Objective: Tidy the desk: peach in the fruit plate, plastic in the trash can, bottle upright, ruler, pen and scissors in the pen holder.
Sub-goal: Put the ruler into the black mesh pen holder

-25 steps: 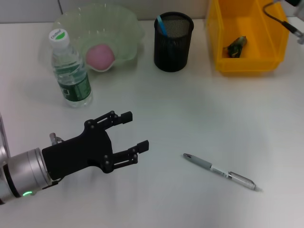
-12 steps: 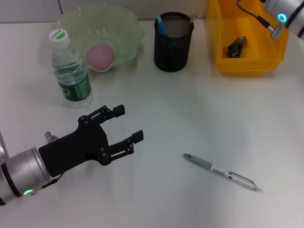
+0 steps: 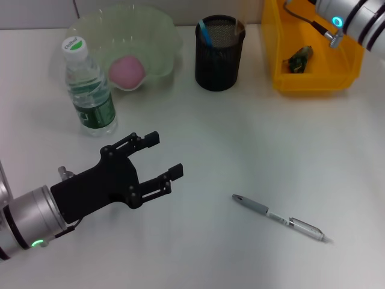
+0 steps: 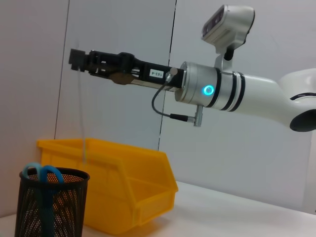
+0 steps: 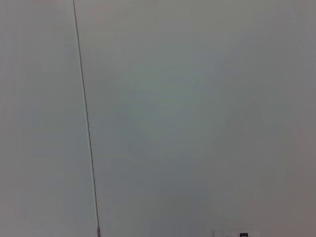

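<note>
My left gripper (image 3: 157,158) is open and empty, low over the table's near left. The silver pen (image 3: 280,218) lies on the table to its right. The bottle (image 3: 89,90) stands upright beside the fruit plate (image 3: 159,27), which holds the pink peach (image 3: 126,71). The black mesh pen holder (image 3: 219,54) holds blue-handled scissors (image 3: 204,30). In the left wrist view my right gripper (image 4: 78,59) is shut on a clear ruler (image 4: 84,128) that hangs straight down above the pen holder (image 4: 52,202). In the head view both arms show.
The yellow bin (image 3: 313,78) at the back right holds a crumpled plastic wrapper (image 3: 299,58). It stands right behind the pen holder in the left wrist view (image 4: 123,187). The right wrist view shows only a wall.
My right arm has come in from the far right and moved left along the back, toward the pen holder. My left gripper drew back a little to the left and now holds still.
</note>
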Controlling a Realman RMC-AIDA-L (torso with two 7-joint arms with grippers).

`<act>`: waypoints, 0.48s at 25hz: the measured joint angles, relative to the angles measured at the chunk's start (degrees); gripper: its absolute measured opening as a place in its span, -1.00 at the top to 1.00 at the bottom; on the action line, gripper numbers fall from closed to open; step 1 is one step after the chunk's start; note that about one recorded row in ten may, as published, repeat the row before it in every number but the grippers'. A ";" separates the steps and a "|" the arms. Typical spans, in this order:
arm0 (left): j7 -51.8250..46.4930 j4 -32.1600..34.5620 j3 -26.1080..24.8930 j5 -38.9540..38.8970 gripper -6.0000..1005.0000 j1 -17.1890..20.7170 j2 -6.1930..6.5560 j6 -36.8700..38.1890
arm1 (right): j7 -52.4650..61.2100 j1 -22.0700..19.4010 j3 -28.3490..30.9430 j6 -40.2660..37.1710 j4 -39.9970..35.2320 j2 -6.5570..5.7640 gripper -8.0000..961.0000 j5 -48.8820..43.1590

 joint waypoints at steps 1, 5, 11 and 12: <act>0.00 -0.02 0.00 0.00 -0.59 -0.03 0.00 0.00 | -0.43 0.37 -0.01 0.49 0.30 0.00 0.14 -0.03; 0.00 -0.31 0.02 0.00 -0.59 -0.19 -0.02 -0.08 | -0.92 1.30 -1.49 1.61 0.78 0.00 0.14 -0.07; 0.00 -0.84 0.02 0.00 -0.59 -0.40 -0.02 0.00 | -0.94 2.13 -2.28 1.63 1.29 0.13 0.14 -0.11; 0.00 -0.94 0.00 0.00 -0.59 -0.40 -0.02 0.02 | -0.95 2.28 -2.28 1.66 1.44 0.12 0.14 -0.14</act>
